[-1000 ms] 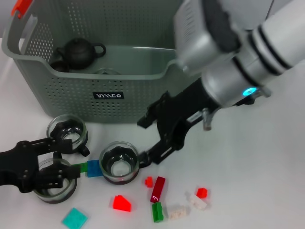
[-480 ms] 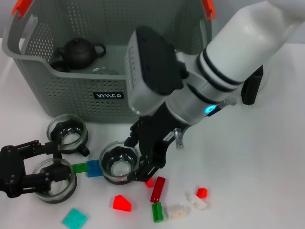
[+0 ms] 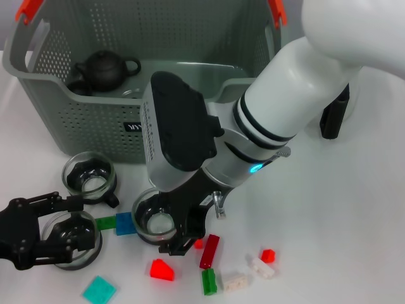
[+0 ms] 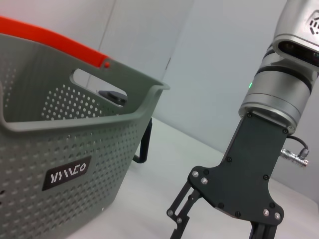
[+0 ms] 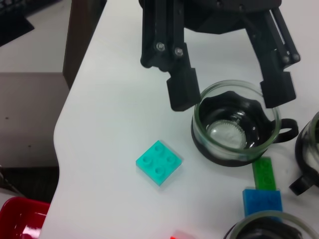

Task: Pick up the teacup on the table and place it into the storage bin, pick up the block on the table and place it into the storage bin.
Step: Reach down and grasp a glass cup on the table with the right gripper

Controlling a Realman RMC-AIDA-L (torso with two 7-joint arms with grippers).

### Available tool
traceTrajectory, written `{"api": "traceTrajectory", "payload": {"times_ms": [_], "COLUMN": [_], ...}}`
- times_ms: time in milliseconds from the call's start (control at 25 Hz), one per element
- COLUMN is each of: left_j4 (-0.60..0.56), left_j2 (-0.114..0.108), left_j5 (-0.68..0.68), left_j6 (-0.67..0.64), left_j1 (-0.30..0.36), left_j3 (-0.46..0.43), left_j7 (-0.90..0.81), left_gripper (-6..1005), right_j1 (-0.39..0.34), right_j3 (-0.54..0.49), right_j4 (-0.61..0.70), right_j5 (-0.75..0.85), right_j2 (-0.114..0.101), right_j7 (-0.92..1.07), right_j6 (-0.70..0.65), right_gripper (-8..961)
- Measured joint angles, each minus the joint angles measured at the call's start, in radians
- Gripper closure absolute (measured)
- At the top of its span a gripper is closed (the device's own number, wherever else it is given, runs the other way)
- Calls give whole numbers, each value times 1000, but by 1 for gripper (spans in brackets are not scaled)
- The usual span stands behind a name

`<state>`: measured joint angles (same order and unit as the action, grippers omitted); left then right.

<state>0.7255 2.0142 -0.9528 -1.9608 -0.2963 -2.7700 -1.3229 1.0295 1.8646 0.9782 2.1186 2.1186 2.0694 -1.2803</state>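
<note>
Low at the desk's [image 3: 354, 209] near-left corner, the left tool [image 3: 60, 221] stands wide open above a glass teacup [image 3: 71, 244], fingers clear of its rim; the right wrist view shows that gap plainly. A second teacup [image 3: 90, 177] stands between it and the storage bin [image 3: 95, 130]. The right tool [image 3: 180, 237] hangs beside a third teacup [image 3: 155, 218], its fingers largely hidden under the arm but open. A turquoise block [image 3: 99, 290] lies near the left tool.

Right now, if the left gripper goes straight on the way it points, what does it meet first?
Probably the right gripper: the left gripper, open, points nearly level towards it, above the glass teacup.
</note>
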Motion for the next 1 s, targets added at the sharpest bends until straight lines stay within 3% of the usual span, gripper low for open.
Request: {"api": "traceTrajectory", "payload": {"times_ms": [1000], "left_j4": [-4], "left_j2": [3], "left_j5": [0], "left_j6": [14], "left_j1": [-3], "left_j3": [-6], "left_j7": [1], "left_gripper": [131], "right_j1": [5], "right_j3": [190], "right_j4": [-68], "right_j5": [-12], "right_j2": [6], "right_j7": [2], "right_j6": [192], "right_gripper": [154]}}
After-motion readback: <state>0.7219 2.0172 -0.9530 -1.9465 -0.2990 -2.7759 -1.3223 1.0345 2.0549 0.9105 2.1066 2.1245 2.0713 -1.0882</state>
